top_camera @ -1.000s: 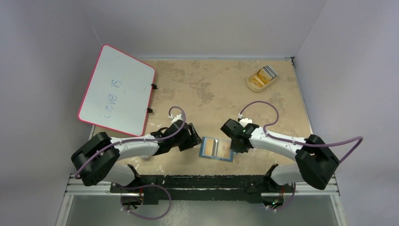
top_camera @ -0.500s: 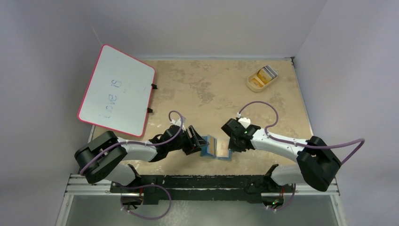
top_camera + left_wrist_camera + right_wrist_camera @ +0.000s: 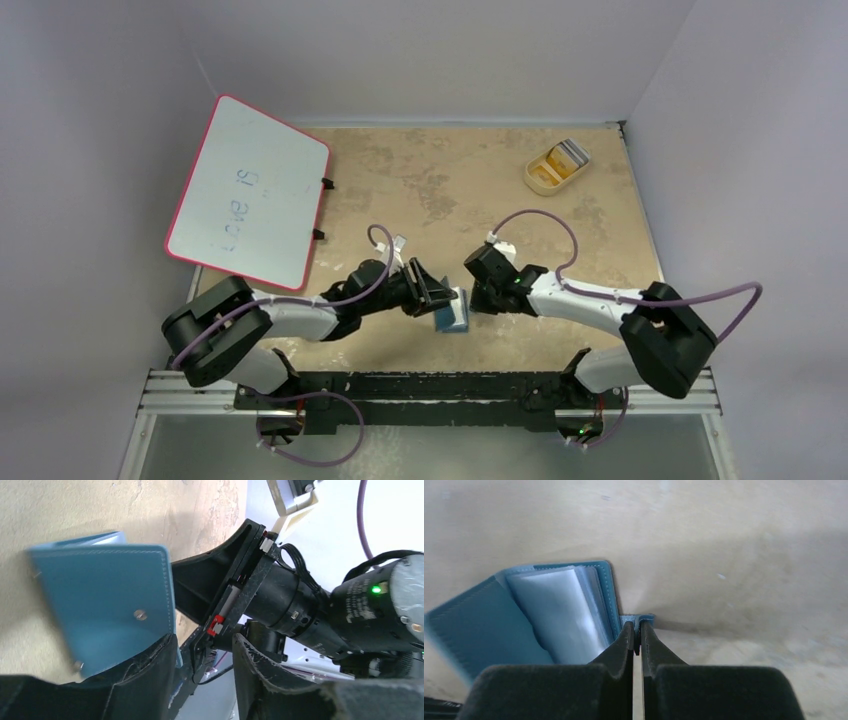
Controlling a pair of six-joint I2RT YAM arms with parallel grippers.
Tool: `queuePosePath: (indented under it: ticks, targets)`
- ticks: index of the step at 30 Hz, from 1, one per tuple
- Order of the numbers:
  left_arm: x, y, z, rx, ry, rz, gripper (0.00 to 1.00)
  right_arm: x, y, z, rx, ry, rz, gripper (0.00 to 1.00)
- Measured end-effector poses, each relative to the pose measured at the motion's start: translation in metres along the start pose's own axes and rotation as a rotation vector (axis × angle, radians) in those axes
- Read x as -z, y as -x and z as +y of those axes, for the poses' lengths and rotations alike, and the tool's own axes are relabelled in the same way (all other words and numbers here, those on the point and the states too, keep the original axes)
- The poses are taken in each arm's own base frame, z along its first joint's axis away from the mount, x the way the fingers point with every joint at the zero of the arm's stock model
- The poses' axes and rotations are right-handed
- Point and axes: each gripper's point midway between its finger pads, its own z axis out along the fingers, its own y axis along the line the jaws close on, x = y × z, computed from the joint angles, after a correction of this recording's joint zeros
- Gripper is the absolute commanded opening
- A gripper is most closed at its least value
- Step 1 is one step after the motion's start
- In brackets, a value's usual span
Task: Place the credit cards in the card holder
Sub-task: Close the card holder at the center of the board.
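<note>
The card holder (image 3: 452,314), a teal-blue bifold, stands half folded near the table's front edge between both grippers. In the right wrist view its clear pockets (image 3: 561,611) show, and my right gripper (image 3: 638,626) is shut on a small blue tab at its edge. My left gripper (image 3: 202,641) is open. One of its fingers (image 3: 142,677) lies against the holder's outer cover (image 3: 100,602), and nothing sits between its jaws. From above, the left gripper (image 3: 436,294) is on the holder's left and the right gripper (image 3: 473,298) on its right. Credit cards (image 3: 567,153) lie in the far tray.
A beige oval tray (image 3: 540,181) sits at the back right of the table. A pink-rimmed whiteboard (image 3: 250,190) leans over the table's back left edge. Purple cables loop above both wrists.
The card holder lay open and flat; now its left half is lifted and folded over toward the right. My left gripper moved right against it and its jaws narrowed. The right gripper shifted slightly left.
</note>
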Motion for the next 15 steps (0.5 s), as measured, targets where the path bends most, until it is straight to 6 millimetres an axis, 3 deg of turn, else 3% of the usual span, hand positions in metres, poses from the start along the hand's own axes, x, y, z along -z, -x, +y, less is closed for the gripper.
queuePosePath:
  ticks: [2,6,10,15]
  targets:
    - [-0.006,0.0,-0.001,-0.02,-0.001,0.005,0.43,-0.004,0.003,0.016,0.008,0.058,0.0,0.0]
    - [-0.016,-0.002,0.018,-0.036,0.049,0.019,0.44,-0.011,0.01,0.036,0.029,0.117,-0.009,0.0]
    - [-0.017,-0.001,0.035,-0.06,0.125,0.016,0.43,-0.012,0.014,0.038,0.049,0.129,-0.023,0.0]
    - [-0.021,0.012,0.046,-0.129,0.246,-0.024,0.34,-0.007,0.025,0.039,0.084,0.151,-0.058,0.02]
